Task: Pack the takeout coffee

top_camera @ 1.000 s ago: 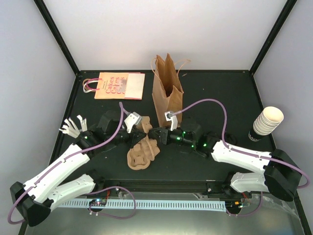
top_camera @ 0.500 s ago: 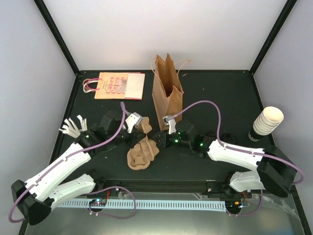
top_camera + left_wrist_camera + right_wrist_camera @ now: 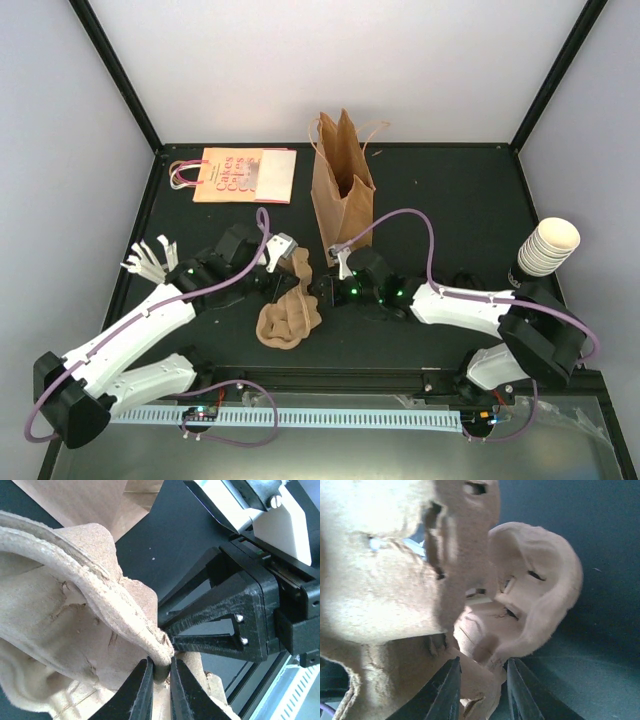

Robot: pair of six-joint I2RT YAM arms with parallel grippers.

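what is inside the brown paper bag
The brown paper bag stands open; only dark shadow shows in its mouth. Its walls hide the bottom, so any contents cannot be seen.

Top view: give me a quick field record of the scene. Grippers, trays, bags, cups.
left gripper: shut on the rim of the pulp trays
right gripper: jaws either side of a tray edge, grip unclear
paper bag: upright, open, behind the trays
cup stack: right edge, lidless, tilted
flat printed bag: lying back left
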